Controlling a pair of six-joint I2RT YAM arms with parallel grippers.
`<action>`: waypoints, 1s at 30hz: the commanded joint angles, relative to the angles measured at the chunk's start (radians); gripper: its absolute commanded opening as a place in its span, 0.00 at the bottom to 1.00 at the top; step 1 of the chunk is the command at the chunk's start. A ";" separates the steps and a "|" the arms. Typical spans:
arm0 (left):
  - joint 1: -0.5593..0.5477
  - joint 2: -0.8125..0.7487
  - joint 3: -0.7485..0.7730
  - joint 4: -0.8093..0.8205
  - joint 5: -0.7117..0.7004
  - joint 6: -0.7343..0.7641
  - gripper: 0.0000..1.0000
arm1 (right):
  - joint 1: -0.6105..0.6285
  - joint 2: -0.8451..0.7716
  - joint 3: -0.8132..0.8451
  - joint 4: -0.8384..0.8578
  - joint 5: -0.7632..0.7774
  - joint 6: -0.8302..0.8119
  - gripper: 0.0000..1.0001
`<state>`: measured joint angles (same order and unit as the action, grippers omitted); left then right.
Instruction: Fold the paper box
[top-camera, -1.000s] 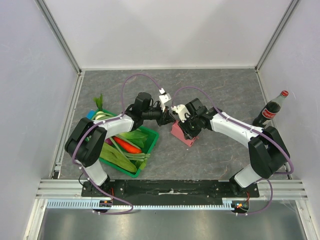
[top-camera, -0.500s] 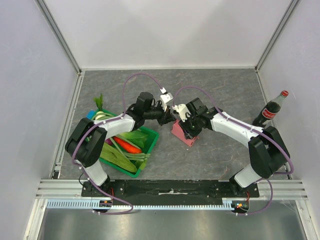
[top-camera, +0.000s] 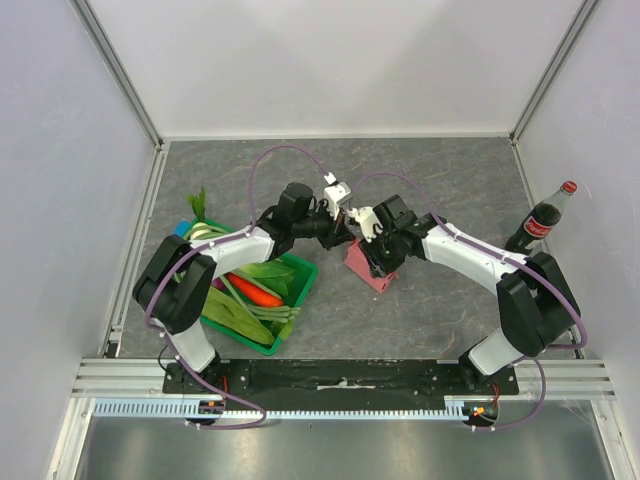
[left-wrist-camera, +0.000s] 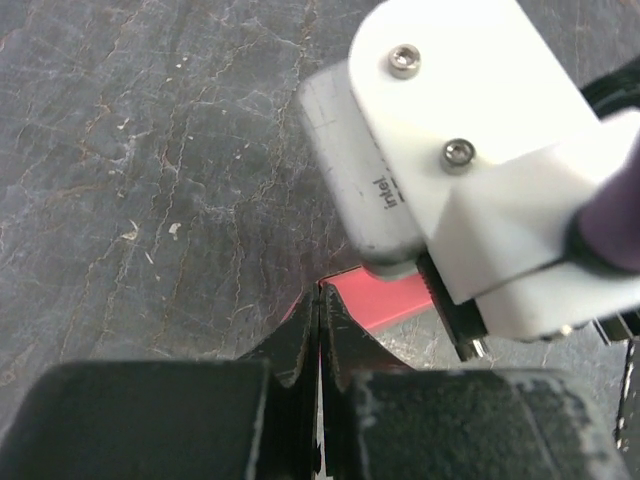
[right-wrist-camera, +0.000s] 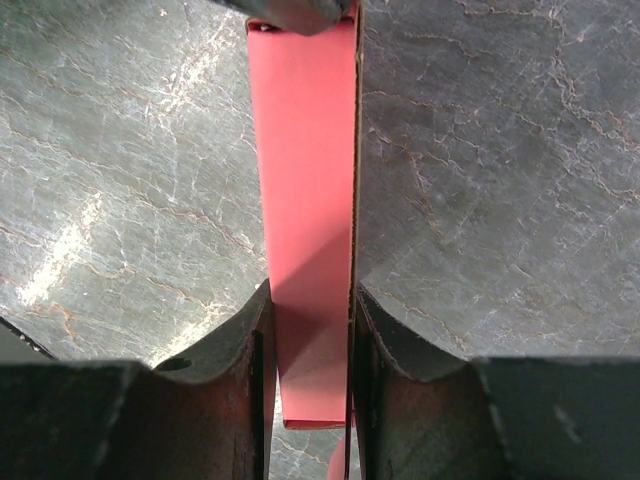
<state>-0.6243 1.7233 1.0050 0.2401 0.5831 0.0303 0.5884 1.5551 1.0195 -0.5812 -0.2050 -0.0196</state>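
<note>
The pink paper box (top-camera: 366, 272) stands on the grey table between the two arms. My right gripper (top-camera: 376, 256) is shut on it. In the right wrist view a long pink panel (right-wrist-camera: 305, 150) fills the gap between my right gripper's (right-wrist-camera: 310, 300) fingers. My left gripper (top-camera: 343, 232) is shut, just left of the box. In the left wrist view my left gripper's (left-wrist-camera: 320, 292) tips meet at the box's pink edge (left-wrist-camera: 385, 297). I cannot tell if card is pinched between them. The right arm's white wrist camera (left-wrist-camera: 450, 150) hangs close above.
A green crate (top-camera: 300, 283) of vegetables sits under the left arm, left of the box. A cola bottle (top-camera: 541, 218) stands by the right wall. White walls enclose the table at the back and sides.
My left gripper has hardly moved beside the box and the right gripper. The right arm and the box have hardly moved.
</note>
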 joint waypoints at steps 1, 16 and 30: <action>-0.048 0.015 0.034 -0.036 -0.081 -0.167 0.02 | 0.014 -0.024 0.004 0.055 -0.011 -0.028 0.11; -0.129 -0.054 -0.163 0.143 -0.305 -0.265 0.02 | 0.037 -0.049 -0.013 0.116 0.075 0.049 0.11; -0.184 -0.079 -0.249 0.205 -0.462 -0.188 0.05 | 0.060 -0.064 0.002 0.118 0.110 0.033 0.11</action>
<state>-0.7670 1.6588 0.8112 0.4896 0.1654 -0.1967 0.6312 1.5383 1.0042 -0.5770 -0.1146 0.0341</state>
